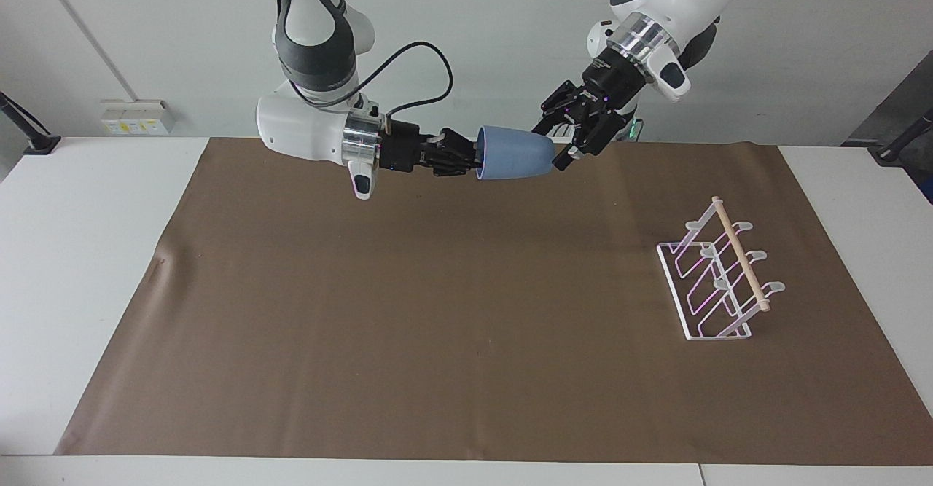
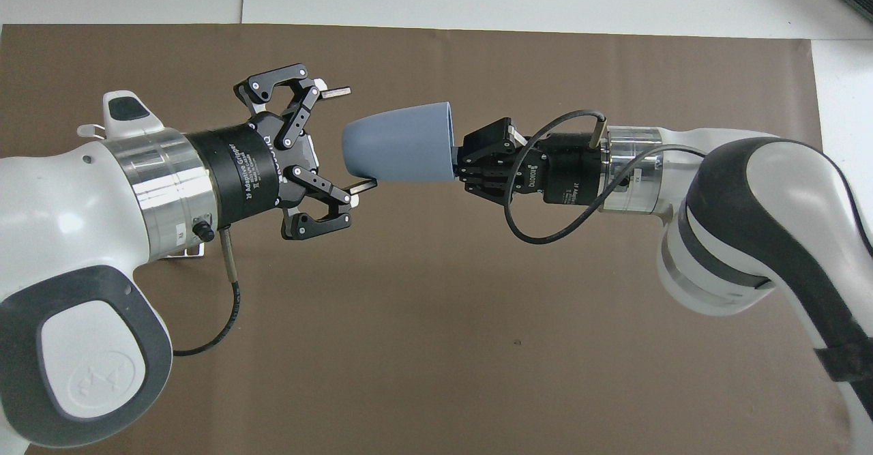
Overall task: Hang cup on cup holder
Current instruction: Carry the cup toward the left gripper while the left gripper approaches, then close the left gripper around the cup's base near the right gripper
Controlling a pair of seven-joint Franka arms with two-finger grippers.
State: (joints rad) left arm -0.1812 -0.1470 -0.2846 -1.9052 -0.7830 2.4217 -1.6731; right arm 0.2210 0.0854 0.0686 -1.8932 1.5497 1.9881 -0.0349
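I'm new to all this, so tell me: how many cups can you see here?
1. The cup is held on its side in the air over the mat by the right gripper, with the open left gripper at its base.

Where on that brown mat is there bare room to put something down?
Nearly everywhere: the brown mat lies bare from the cup holder to the right arm's end. It is crowded only in the air, where the left gripper and right gripper meet at the cup.
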